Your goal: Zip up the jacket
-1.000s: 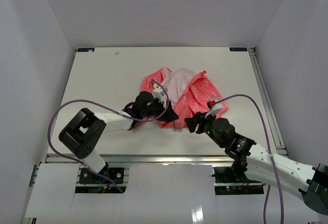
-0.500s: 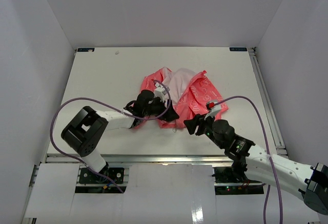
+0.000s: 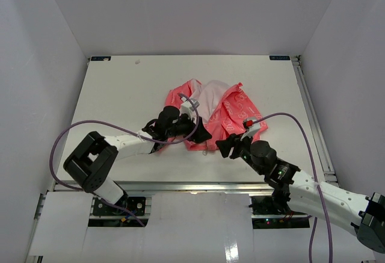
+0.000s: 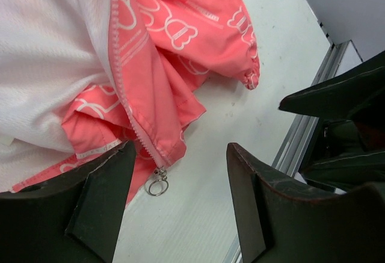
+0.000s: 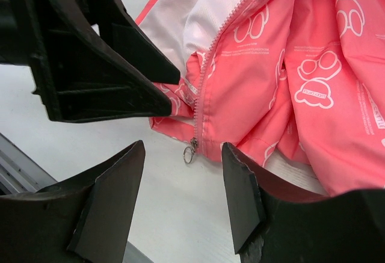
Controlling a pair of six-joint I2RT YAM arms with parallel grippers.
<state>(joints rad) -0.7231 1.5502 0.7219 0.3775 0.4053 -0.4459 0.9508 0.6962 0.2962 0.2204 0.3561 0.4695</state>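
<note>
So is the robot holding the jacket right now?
No, nothing is held. The left hand and right hand are both open, near the jacket's zipper pull.

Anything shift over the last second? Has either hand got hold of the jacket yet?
The left arm's elbow swung back toward the near edge; the left hand barely shifted at the hem of the coral-pink printed jacket. Nothing gripped or released. The right hand, jacket and small metal zipper ring stayed put, both hands open.
</note>
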